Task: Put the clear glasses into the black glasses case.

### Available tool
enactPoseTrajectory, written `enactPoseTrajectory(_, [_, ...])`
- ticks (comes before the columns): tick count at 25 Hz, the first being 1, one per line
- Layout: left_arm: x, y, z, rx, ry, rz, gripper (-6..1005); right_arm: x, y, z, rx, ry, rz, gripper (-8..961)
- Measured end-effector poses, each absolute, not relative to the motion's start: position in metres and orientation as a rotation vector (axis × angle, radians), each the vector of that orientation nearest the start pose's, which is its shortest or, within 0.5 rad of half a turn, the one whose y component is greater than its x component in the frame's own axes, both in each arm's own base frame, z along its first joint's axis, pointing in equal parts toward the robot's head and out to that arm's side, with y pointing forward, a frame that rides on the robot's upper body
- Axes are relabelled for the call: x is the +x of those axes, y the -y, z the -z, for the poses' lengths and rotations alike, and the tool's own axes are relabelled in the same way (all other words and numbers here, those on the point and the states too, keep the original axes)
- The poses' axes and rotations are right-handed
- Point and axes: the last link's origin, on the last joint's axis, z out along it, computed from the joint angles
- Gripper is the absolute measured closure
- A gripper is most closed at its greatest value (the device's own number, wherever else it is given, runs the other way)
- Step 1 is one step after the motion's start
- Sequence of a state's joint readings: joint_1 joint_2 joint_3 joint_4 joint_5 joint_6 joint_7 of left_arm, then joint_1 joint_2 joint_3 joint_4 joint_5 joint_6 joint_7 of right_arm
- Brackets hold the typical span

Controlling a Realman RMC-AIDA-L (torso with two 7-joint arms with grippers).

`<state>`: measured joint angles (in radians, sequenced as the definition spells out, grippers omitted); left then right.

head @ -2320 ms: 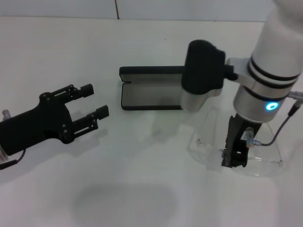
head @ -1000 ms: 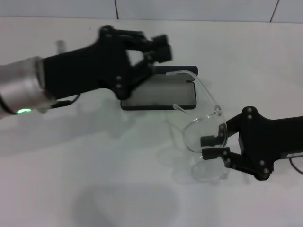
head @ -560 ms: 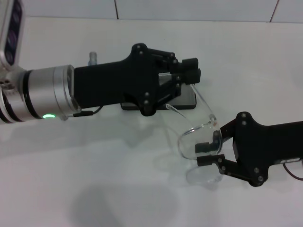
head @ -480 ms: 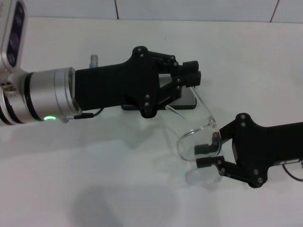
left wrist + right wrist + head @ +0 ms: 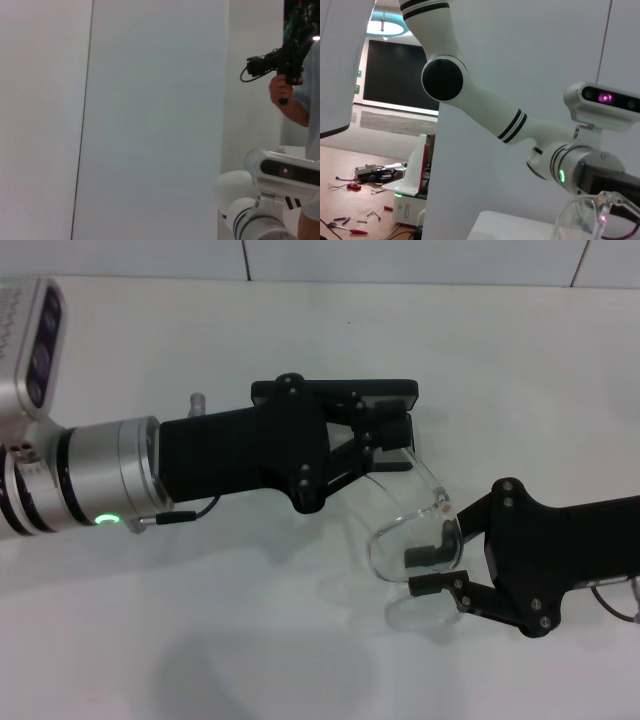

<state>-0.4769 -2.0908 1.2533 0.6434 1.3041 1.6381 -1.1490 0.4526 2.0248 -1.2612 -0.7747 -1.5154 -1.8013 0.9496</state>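
While clamped on the front of the glasses, right gripper at lower right of the head view, fingers closed on the clear lens with one inside the curve and one under it. Holds them up off the table, lens standing, arms reaching toward the middle of the frame.

Left gripper in the middle of the frame, reaching in from the left, fingers close together right at the tip of one clear arm. Cannot tell if pinching it or just touching.

Case just behind that gripper, mostly hidden; only its dark top edge and a bit of grey inside show.

Probably very light, smooth and slippery, a bit bendy at the arms. Best held at the lens middle; soft squeeze only, so no slip or snap.
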Motion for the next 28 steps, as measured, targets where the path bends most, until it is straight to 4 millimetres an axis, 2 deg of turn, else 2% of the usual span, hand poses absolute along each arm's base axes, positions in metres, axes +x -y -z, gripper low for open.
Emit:
enactPoseTrajectory(19, [-0.182, -0.29, 0.046, -2.857, 0.206, 1.264, 876, 0.192, -0.283, 0.005, -2.906, 0.423, -1.079, 839])
enactPoseTrajectory(27, [-0.192, -0.304, 0.025, -2.699, 0.222, 1.285, 877, 0.192, -0.282, 0.006, -2.911, 0.425, -1.08, 839])
enactPoseTrajectory(28, [-0.194, -0.31, 0.015, -2.636, 0.228, 1.305, 877, 0.192, -0.282, 0.006, -2.912, 0.426, -1.08, 839])
